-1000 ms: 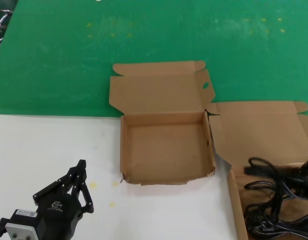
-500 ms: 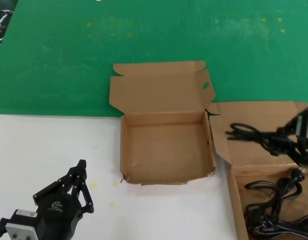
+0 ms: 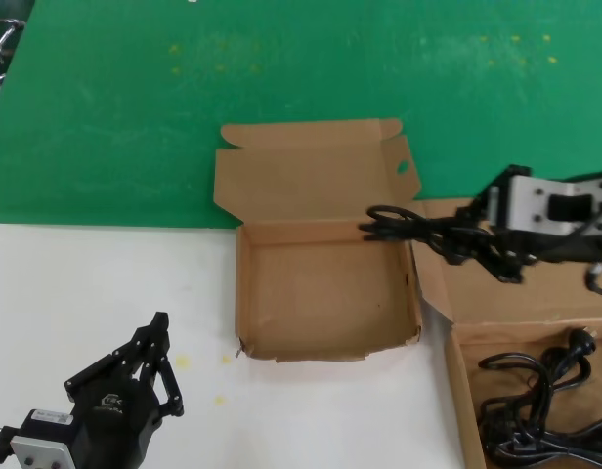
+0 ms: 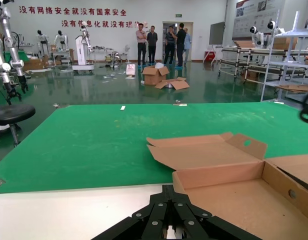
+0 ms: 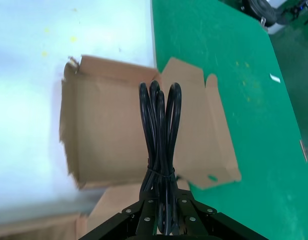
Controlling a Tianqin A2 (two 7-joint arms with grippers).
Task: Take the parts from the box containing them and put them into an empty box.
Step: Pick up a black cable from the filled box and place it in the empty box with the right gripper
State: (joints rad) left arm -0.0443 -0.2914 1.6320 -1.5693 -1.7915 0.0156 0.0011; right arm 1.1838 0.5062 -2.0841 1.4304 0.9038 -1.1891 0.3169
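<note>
Right gripper [image 3: 477,244] clamps one looped cord bundle [image 3: 408,227], loop end reaching ahead of jaws over empty box [image 3: 325,327] rim; should carry loops past the wall before release; left gripper [image 3: 152,354] parked, jaw state unclear; remaining cords [image 3: 536,396] in source box [image 3: 457,376].

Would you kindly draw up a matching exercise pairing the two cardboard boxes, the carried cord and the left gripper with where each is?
1. brown cardboard box with oval-holed flap
2. brown cardboard box with plain flaps
3. looped black power cord bundle
4. left gripper

a. idle over the white table
b. empty, in the middle
c. clamped in the right gripper
d. holding loose black cords

Pairs: 1-b, 2-d, 3-c, 4-a
</note>
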